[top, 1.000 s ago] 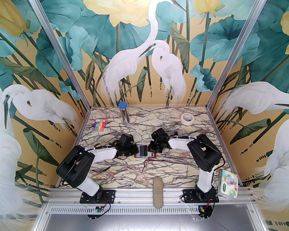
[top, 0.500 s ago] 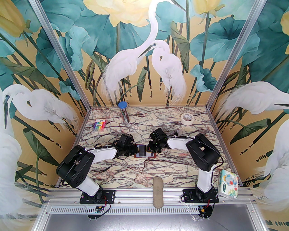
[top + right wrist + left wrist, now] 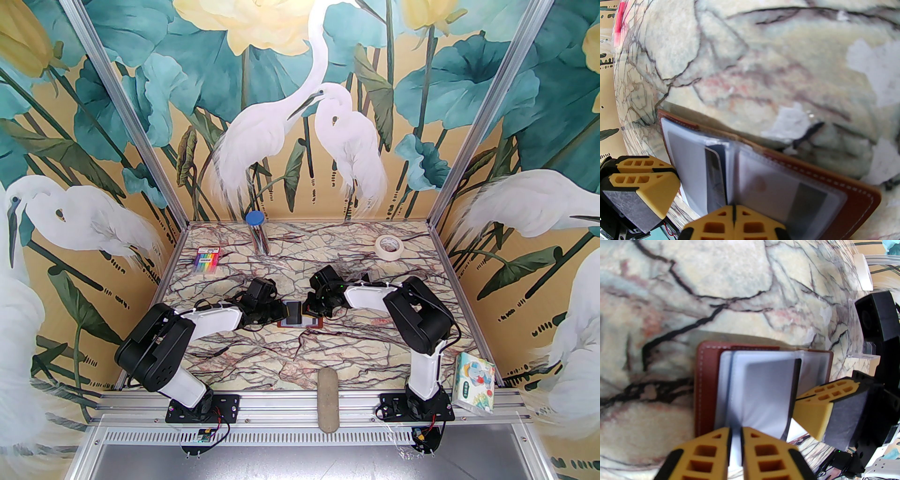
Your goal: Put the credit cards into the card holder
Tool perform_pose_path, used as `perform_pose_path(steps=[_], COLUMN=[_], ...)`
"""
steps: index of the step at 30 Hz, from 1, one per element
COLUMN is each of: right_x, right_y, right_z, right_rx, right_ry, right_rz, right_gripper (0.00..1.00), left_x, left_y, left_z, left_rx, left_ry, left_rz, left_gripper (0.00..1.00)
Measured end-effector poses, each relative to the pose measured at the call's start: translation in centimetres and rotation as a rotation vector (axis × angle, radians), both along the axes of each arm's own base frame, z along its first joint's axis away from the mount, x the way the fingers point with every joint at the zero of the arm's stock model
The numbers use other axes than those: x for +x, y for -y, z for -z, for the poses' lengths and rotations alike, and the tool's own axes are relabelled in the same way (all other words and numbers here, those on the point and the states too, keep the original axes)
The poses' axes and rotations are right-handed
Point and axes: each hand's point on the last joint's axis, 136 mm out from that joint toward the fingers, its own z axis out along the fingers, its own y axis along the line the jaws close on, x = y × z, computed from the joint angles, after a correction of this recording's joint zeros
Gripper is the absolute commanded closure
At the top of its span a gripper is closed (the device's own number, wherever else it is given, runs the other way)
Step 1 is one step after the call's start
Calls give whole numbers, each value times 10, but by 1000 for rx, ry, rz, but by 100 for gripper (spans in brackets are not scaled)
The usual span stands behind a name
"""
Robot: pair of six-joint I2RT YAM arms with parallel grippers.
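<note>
The card holder (image 3: pixel 313 324) lies open on the marble between both arms, reddish-brown leather (image 3: pixel 705 385) with pale clear sleeves (image 3: pixel 857 194). A dark credit card (image 3: pixel 294 311) stands tilted over its middle; its face looks pale grey with a dark rim (image 3: pixel 764 392) and it sits partly in a sleeve (image 3: pixel 714 171). My left gripper (image 3: pixel 282 311) pinches the edge of a clear sleeve, jaws a sliver apart (image 3: pixel 735 446). From the other side, my right gripper (image 3: pixel 307 309) is shut on the dark card's edge. Its fingertips (image 3: pixel 811 413) are on the card's dark rim.
A pack of rainbow pens (image 3: pixel 206 260) lies at the back left, near a clear tube with a blue lid (image 3: pixel 257 229). A tape roll (image 3: pixel 389 245) sits at the back right, a tissue pack (image 3: pixel 475 382) at the front right. A grey oblong pad (image 3: pixel 328 398) crosses the front rail.
The right arm has crept a little to the left, over the card holder. The dark card has shifted slightly left with it. The left arm has hardly moved.
</note>
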Motion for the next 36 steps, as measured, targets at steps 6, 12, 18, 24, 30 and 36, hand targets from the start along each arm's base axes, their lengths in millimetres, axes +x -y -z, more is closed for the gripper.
perform_pose_path(steps=[6,12,18,24,30,36], right_x=[-2,-3,-3,-3,-3,-3], right_y=[-3,-3,-3,-2,-2,-1], right_z=[0,0,0,0,0,-1], right_rx=[1,1,1,0,-6,-19], right_ry=[3,2,3,4,-1,-10], right_rz=[-11,-11,-11,-14,-16,-13], right_gripper=[100,100,100,100,100,100], left_x=[-10,-12,-12,-15,-13,-8], left_y=[-7,-14,-23,-26,-25,-23], left_z=[-8,-22,-14,2,7,8], left_rx=[18,33,67,97,97,80], left_ry=[-19,5,-12,-56,-59,-47], left_rz=[0,-18,-35,-33,-33,-44], left_gripper=[71,72,86,92,100,100])
